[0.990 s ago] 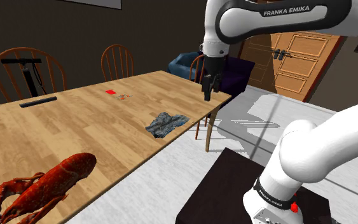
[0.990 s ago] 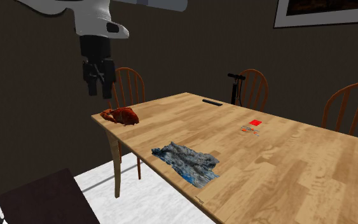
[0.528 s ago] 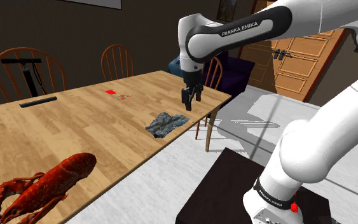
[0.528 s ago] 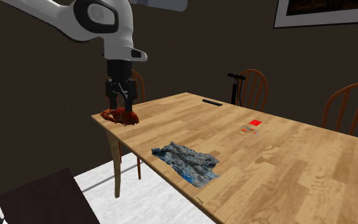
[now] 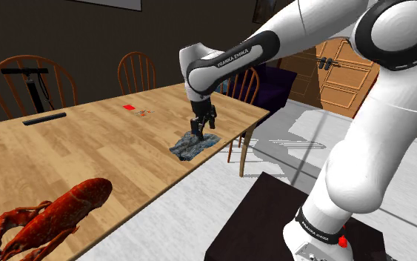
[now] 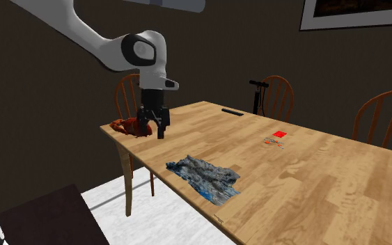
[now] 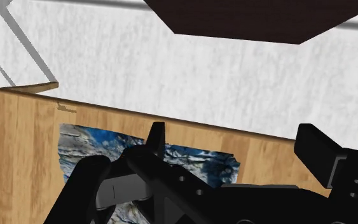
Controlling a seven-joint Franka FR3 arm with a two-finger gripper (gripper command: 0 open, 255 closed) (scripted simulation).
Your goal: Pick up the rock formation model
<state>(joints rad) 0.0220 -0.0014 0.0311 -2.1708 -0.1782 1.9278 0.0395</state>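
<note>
Shoulder view, table [image 5: 88, 148]: a long wooden top. The task's thing lies at its near edge, close to the corner on this view's right.
Arm [image 5: 229, 55]: the white arm reaches out over that edge, with the wrist pointing straight down.
Rock formation model [image 5: 194, 144]: a low, flat slab in mottled blue and grey with a rumpled relief surface. It lies flat on the wood, one side just beside the table edge.
Handling: it is probably stiff and fairly light, more a thin plaque than a lump. The rough top should give the pads some bite, but the raised ridges look as if they could chip under a hard squeeze.
Where to grip: across the narrow width, with a finger on each long side and low enough to catch the thin rim. A pinch on the top surface alone would likely slide off.
Gripper [image 6: 152, 130]: it hangs over the model. It seems to be short of contact, though the shoulder view cannot settle that.
Fingers [image 7: 156, 137]: they are spread apart with nothing between them. The wrist view shows the slab below the gap.
</note>
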